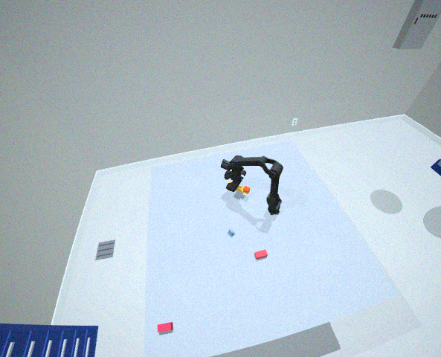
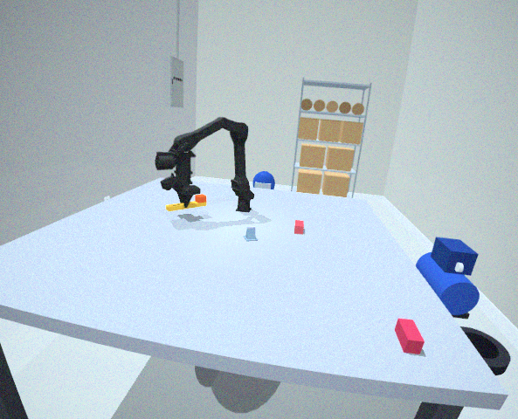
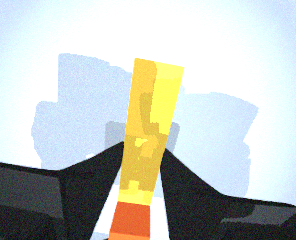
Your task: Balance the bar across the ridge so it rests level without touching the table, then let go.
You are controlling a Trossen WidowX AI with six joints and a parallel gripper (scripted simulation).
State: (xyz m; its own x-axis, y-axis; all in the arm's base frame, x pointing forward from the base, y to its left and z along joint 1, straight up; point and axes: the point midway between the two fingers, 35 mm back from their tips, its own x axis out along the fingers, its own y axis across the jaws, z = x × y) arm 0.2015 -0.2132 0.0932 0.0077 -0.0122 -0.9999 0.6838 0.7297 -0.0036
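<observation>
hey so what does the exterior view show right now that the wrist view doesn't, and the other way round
Only the exterior view shows the light blue ridge, the two red blocks and the shelf rack.

Only the wrist view shows both fingers apart, one on each side of the yellow bar.

Both show the gripper shut on the bar, the orange block at one end of it, and shadows on the table.
</observation>
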